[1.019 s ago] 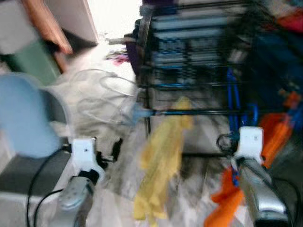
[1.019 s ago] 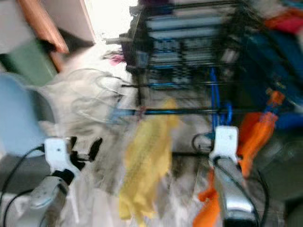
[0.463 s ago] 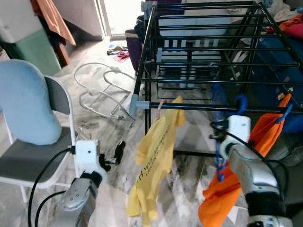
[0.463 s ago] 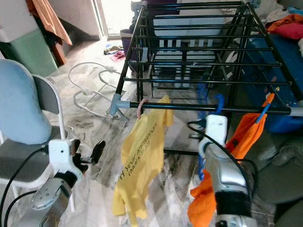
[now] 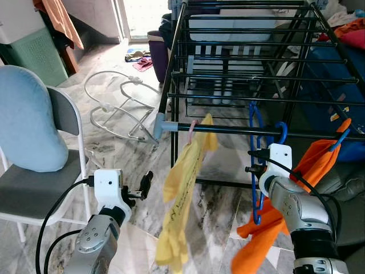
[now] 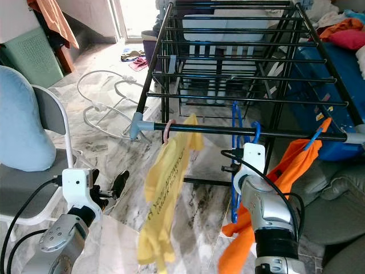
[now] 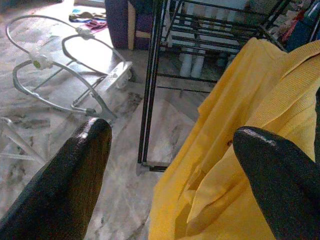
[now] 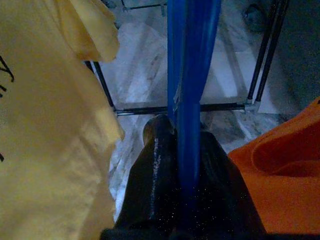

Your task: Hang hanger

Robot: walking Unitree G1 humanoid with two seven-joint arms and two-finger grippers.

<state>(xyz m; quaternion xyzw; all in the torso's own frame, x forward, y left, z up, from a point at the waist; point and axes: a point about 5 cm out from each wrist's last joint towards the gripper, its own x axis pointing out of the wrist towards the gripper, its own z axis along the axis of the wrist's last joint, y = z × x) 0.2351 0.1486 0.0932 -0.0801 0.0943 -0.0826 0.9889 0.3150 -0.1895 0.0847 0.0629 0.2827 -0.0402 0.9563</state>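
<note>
Left gripper (image 7: 170,165) is held low, fingers spread wide with nothing between them, just before the yellow shirt (image 5: 183,188). Right gripper (image 8: 182,145) is clamped on the blue hanger (image 5: 254,165), whose hook (image 5: 281,130) is seen at the drying rack's (image 5: 239,57) front rail, beside the orange garment (image 5: 285,211). Beyond, a folding chair (image 5: 54,171) and a wire frame (image 5: 114,108) are noted on the marble floor (image 5: 219,194).
</note>
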